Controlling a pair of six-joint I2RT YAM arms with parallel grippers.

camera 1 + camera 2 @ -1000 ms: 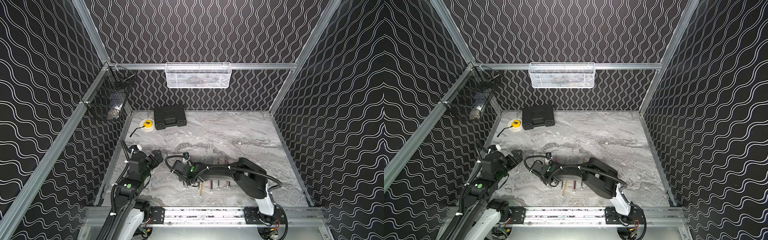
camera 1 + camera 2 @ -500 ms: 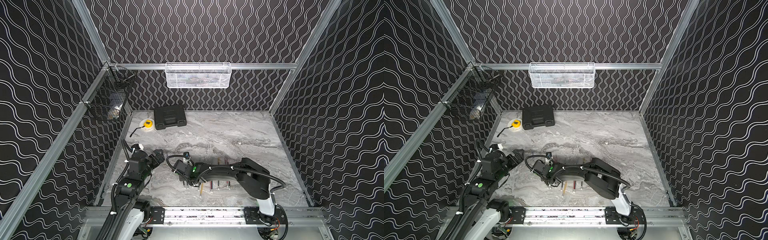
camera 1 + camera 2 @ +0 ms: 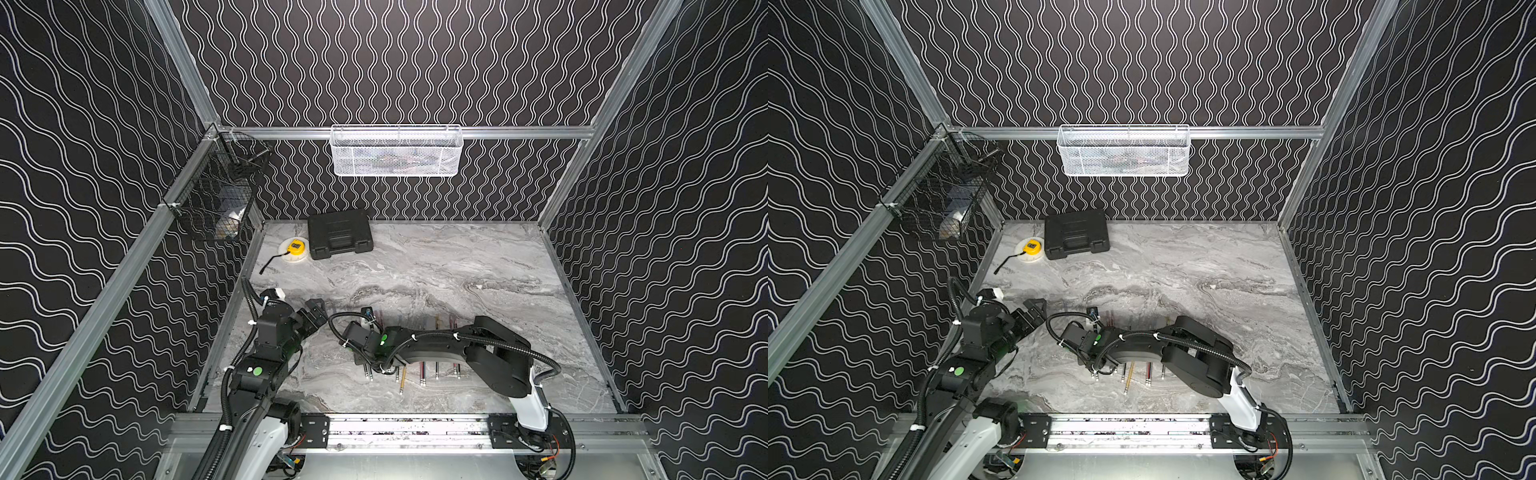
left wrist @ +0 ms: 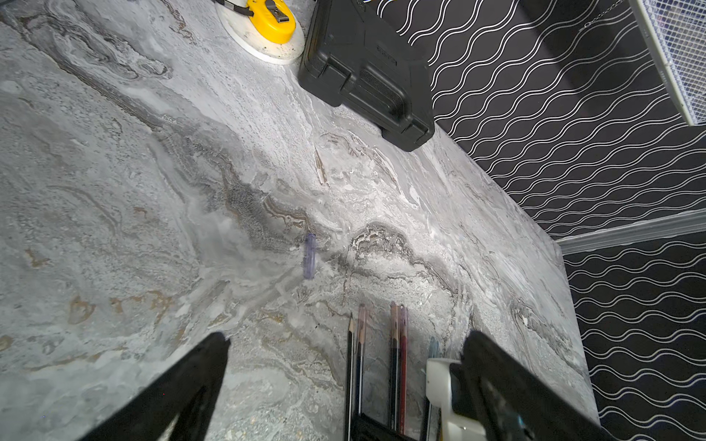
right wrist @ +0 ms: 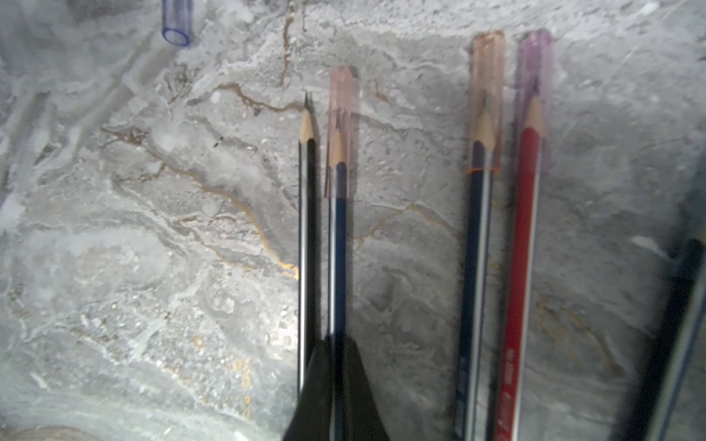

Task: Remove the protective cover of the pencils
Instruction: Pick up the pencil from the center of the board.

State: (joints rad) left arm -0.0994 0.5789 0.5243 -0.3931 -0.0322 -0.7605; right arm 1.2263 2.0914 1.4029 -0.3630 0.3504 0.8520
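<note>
Pencils (image 3: 422, 371) lie in a row on the grey marbled surface (image 3: 457, 266), under the right hand (image 3: 372, 353) and its forearm, in both top views. The left hand (image 3: 316, 313) hovers just beside the right hand. Beyond both hands the surface runs open to the back wall. A black case (image 3: 338, 232) and a yellow tape measure (image 3: 295, 249) sit at that far edge, well apart from the hands. A white mesh basket (image 3: 395, 151) and a black wire basket (image 3: 216, 203) hang on the wall rails.

Left wrist view: the left hand (image 4: 344, 340) is released, jaws spread wide and holding nothing. A loose bluish cap (image 4: 309, 256) lies ahead of its fingertips.

Right wrist view: the right hand (image 5: 336, 351) is clenched on the dark blue pencil (image 5: 338, 248), whose tip carries a pink cap (image 5: 341, 114). A bare-tipped black pencil (image 5: 307, 229) lies just beside it. Two more capped pencils lie near.
</note>
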